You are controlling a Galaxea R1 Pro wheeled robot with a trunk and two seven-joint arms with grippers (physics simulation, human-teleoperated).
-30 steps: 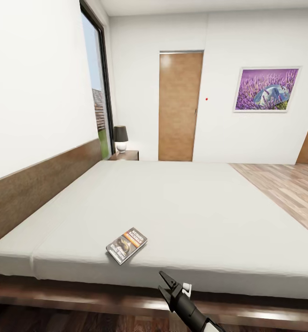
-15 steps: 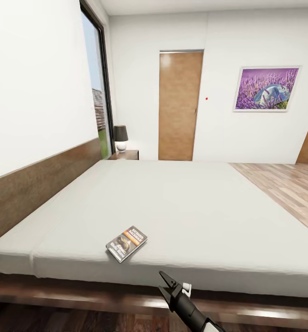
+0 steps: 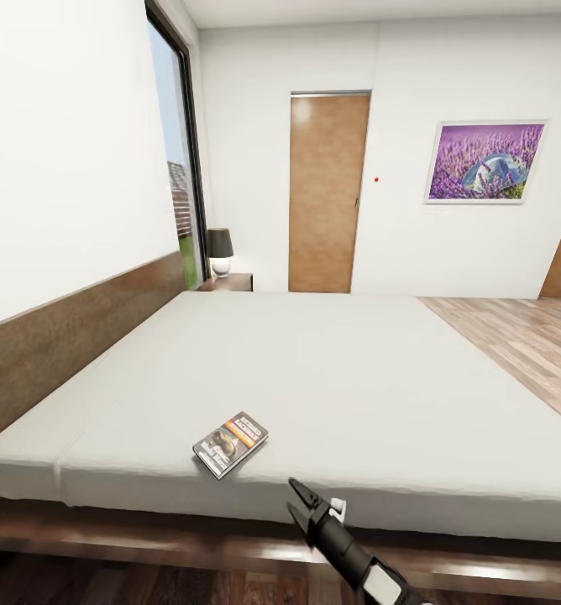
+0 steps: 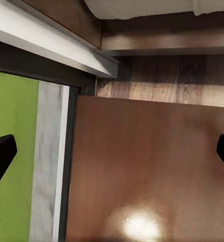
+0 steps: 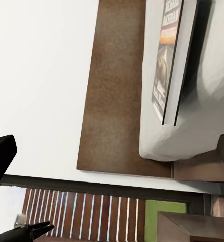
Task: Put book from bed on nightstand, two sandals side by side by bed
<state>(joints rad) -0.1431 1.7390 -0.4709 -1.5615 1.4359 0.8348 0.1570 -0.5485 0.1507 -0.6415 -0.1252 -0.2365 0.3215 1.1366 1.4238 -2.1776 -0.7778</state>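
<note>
The book lies flat on the off-white bed near its front edge, dark cover with an orange band facing up. My right gripper hovers open just below and right of it, at the mattress edge. In the right wrist view the book lies ahead of the open gripper, apart from the fingers. My left gripper is open above the glossy reddish-brown top of a nightstand. Another nightstand stands at the bed's far corner. The sandals are out of view.
A lamp sits on the far nightstand beside a tall window. The brown headboard runs along the left wall. A wooden door and a purple picture are on the back wall. Wood floor lies to the bed's right.
My right gripper has risen slightly toward the mattress edge, closer to the book. The book and bed have not moved.
</note>
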